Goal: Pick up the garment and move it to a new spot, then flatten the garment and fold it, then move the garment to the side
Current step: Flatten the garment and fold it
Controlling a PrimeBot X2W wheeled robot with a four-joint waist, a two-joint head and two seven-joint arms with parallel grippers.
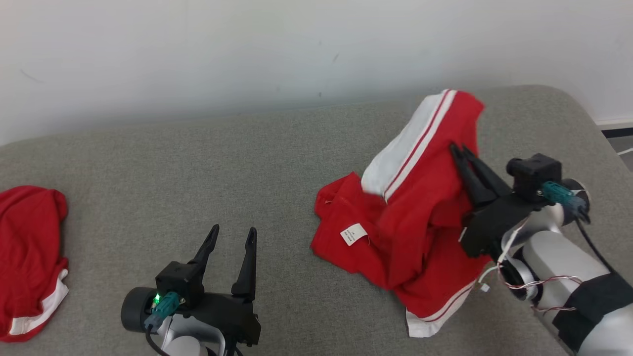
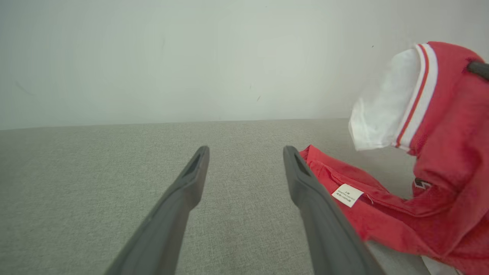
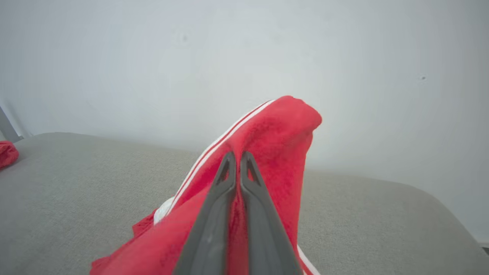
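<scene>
The head view looks forward and down from above on the grey upholstered surface, with the white wall across its top, the left jaws low at left and the right jaws at right. The left wrist view sits low and close over that surface, facing the wall between its own jaws. With the head view it shares the garment and its white label. The right wrist view looks along its own jaws toward the wall, very near the garment. At far left it shares a second red cloth with the head view.
</scene>
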